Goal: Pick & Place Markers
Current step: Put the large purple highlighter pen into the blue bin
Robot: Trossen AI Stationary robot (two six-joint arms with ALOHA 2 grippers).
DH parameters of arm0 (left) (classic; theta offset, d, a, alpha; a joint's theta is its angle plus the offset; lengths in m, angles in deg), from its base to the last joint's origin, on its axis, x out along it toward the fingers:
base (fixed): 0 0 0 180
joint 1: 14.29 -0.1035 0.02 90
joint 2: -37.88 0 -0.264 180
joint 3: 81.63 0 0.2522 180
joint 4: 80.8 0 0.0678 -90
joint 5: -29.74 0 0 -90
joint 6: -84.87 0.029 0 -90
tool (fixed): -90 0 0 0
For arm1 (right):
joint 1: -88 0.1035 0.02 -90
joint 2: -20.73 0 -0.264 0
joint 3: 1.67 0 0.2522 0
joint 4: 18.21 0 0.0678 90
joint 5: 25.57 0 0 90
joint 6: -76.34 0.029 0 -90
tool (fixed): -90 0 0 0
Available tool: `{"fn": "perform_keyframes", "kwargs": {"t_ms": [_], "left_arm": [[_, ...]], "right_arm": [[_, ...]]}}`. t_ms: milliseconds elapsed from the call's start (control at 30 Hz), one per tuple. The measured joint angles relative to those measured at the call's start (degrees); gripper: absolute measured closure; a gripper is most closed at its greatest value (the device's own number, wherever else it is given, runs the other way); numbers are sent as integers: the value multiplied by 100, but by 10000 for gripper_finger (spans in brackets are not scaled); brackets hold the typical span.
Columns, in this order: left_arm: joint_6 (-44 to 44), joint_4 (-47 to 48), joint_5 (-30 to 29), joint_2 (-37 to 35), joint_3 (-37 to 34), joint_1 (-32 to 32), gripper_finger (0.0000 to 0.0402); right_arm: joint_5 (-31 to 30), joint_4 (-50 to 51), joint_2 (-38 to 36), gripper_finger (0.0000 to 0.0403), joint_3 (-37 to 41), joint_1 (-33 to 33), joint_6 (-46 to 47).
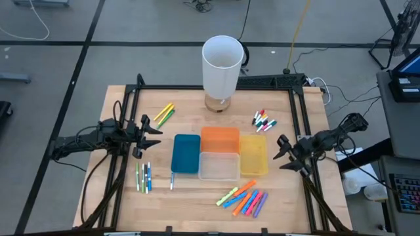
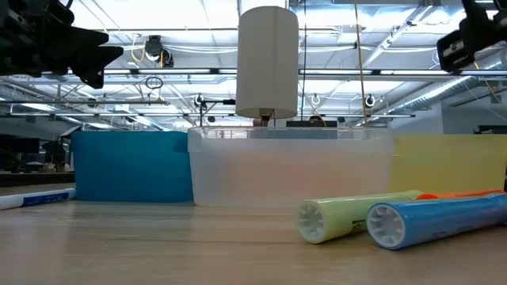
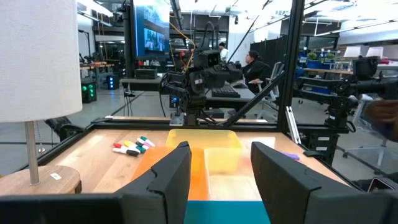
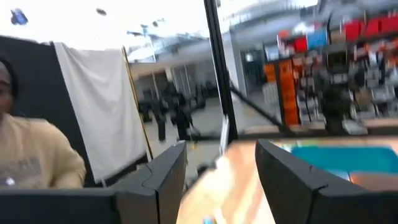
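left hand (image 1: 149,135): at 9 o'clock of the table (image 1: 118,196), above the wood, pointing at the blue bin (image 1: 186,153); fingers (image 3: 163,177) apart, nothing between them
right hand (image 1: 284,155): at 3 o'clock, just beside the yellow bin (image 1: 254,155); fingers (image 4: 158,180) apart, nothing held
markers, 11 o'clock: two yellow and one green, lying slantwise, well apart from the bins
markers, 1 o'clock: small white ones with coloured caps (image 1: 264,120), near the lamp (image 1: 222,69)
markers, 7 o'clock: green, white and blue ones (image 1: 144,176) lying side by side, plus one blue-capped pen (image 1: 172,179) just below the blue bin
markers, 5 o'clock: fan of yellow, orange, blue, pink and purple ones (image 1: 244,197), below the clear bin (image 1: 219,166)
bins: blue, orange (image 1: 220,139), clear and yellow clustered at table centre, touching; no markers visible inside
high view only: all four marker groups at once
low view only: ribbed end caps of a yellow-green marker (image 2: 348,219) and a blue marker (image 2: 436,221) lying close up; the clear bin behind them
left wrist view: the capped markers (image 3: 132,147) on the wood, the right arm (image 3: 198,81) across the table, a person seated (image 3: 255,67) beyond
right wrist view: blurred; the blue bin's edge (image 4: 342,155), a person in a pale top (image 4: 34,165)
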Motion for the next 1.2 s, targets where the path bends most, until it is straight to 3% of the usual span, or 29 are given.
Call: {"fn": "perform_keyframes", "kwargs": {"t_ms": [333, 600, 833, 1067, 1200], "left_arm": [[0, -1, 0, 0, 1, 0, 214], [0, -1, 0, -1, 0, -2, 198], [0, 0, 0, 0, 0, -1, 207], [0, -9, 0, 0, 0, -1, 221], [0, -7, 0, 0, 2, -1, 228]], "right_arm": [[2, -1874, -1, 222, 0, 0, 107], [-473, -1988, 235, 222, 0, 0, 19], [-636, -2029, 2015, 222, -372, 252, -386], [-641, -220, 4134, 216, -2201, 769, -733], [-927, 1153, 5064, 183, -3216, 1026, -565]]}}
